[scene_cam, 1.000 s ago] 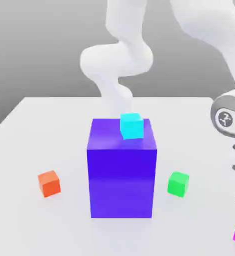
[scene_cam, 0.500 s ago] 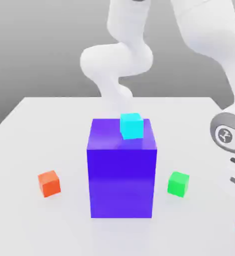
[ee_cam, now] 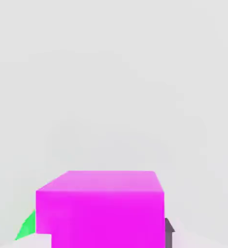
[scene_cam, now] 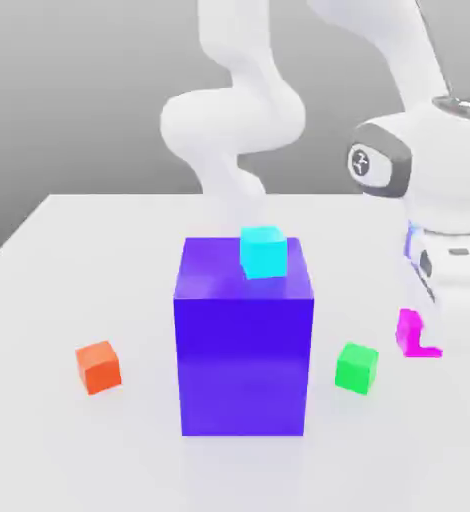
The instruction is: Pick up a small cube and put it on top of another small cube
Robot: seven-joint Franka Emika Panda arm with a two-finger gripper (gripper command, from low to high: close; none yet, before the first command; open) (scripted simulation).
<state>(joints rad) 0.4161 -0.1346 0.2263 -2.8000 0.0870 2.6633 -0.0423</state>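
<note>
**Pink cube held above the desk**

Exterior view: the white arm's fingers point(scene_cam: 419, 335) are clamped on the pink cube point(scene_cam: 411, 332), lifted off the desk point(scene_cam: 69, 260), near the green cube point(scene_cam: 357, 367). A cyan cube point(scene_cam: 262, 251) sits on a large blue block point(scene_cam: 243, 335); an orange cube point(scene_cam: 99, 366) lies at the exterior view's left.

Hand view: the pink cube point(ee_cam: 101, 206) looms close, with a sliver of green cube point(ee_cam: 27, 226) beside it.

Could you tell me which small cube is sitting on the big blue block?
The cyan cube; the orange and green ones rest on the table.
</note>
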